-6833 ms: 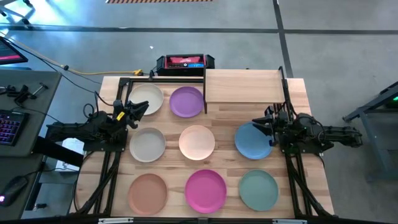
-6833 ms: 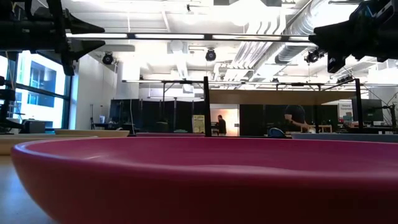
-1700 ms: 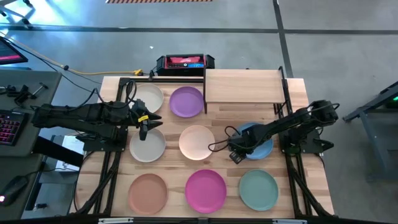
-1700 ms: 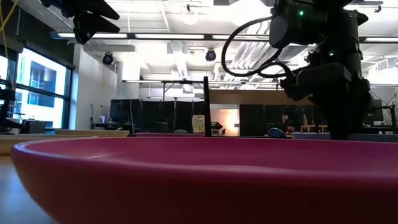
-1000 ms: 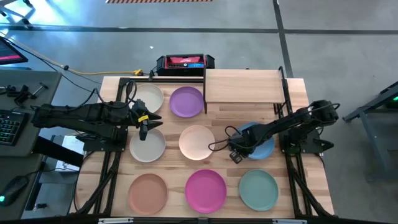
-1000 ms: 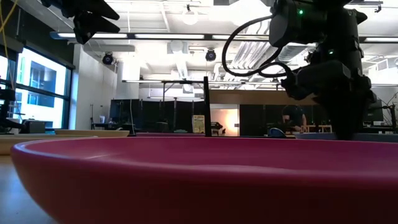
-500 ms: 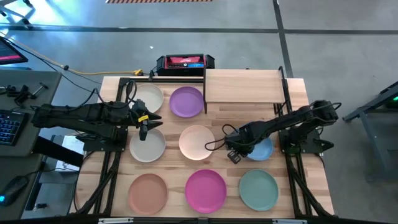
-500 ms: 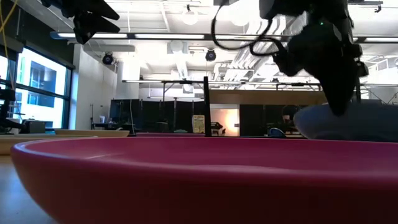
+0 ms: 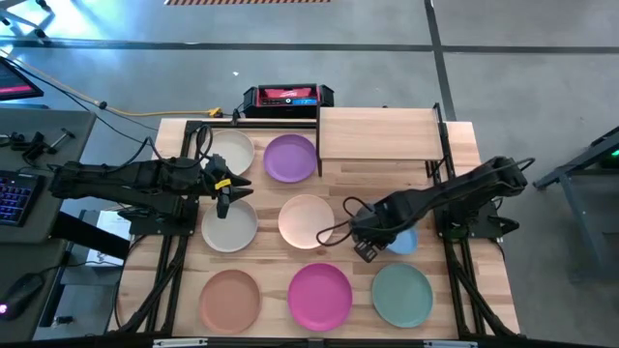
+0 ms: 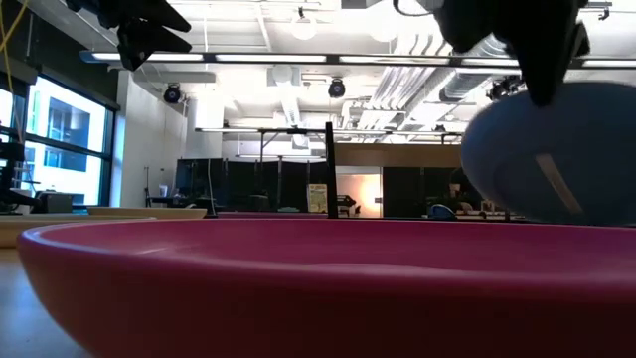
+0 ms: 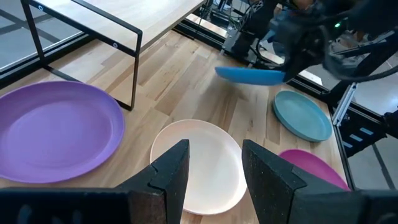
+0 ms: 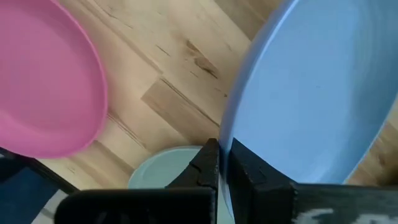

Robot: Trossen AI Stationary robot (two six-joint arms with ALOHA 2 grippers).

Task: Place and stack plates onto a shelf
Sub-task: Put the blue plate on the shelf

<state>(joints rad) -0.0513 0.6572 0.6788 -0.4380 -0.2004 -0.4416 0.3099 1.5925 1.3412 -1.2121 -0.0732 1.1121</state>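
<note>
My right gripper [image 9: 366, 238] is shut on the blue plate [image 9: 405, 238] and holds it up over the table's right middle; the low view shows that plate [image 10: 553, 159] clear of the tabletop. My left gripper [image 9: 228, 194] hangs open over the grey-beige plate [image 9: 229, 226], touching nothing. The cream [image 9: 229, 153], purple [image 9: 290, 158], peach [image 9: 306, 220], terracotta [image 9: 230, 298], magenta [image 9: 321, 295] and teal [image 9: 401, 295] plates lie flat on the table. The shelf [image 9: 379, 133] stands at the far right with bare boards. My right gripper pinches the blue plate's rim [image 12: 225, 134] between its two fingers, one on the upper face and one underneath. The fingers [image 12: 210, 163] point down from above, at the side of the plate toward the table's left. The plate is lifted clear and hangs tilted.
A black and red box [image 9: 287, 97] sits behind the table's far edge. Bare wood lies where the blue plate was, between the peach plate and my right arm's base [image 9: 469, 217]. A black shelf post [image 11: 134, 68] stands near the purple plate [image 11: 56, 130].
My right gripper has risen, drifting slightly toward the table's near left, and has carried the blue plate with it. The plate lay flat on the table a second ago and is now lifted clear and tipped.
</note>
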